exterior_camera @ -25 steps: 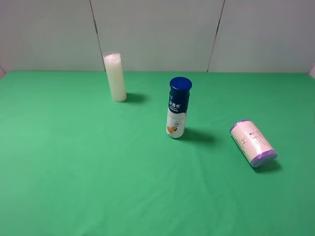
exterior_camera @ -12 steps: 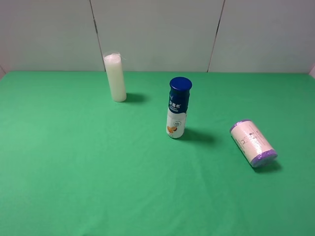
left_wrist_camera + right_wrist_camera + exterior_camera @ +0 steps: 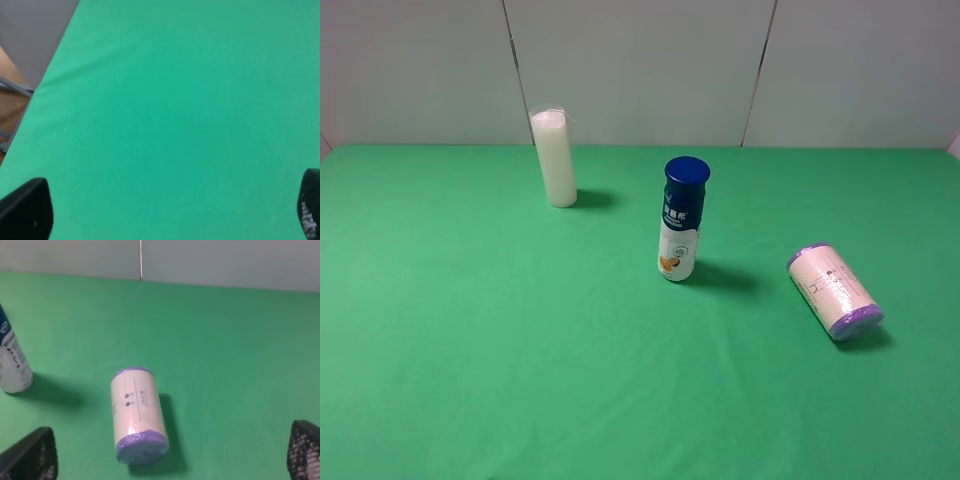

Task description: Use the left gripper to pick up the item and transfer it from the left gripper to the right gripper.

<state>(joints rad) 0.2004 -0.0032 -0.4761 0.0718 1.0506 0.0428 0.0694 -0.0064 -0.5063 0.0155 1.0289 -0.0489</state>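
Observation:
Three items stand on the green cloth. A blue-capped white bottle stands upright at the middle. A tall white cylinder stands upright at the back left. A cream roll with purple ends lies on its side at the right. Neither gripper shows in the exterior high view. My left gripper is open and empty over bare cloth. My right gripper is open and empty, with the roll lying between and beyond its fingertips and the bottle off to one side.
A grey panelled wall runs along the table's back edge. The left wrist view shows the cloth's edge, with a grey panel and a wooden floor beyond it.

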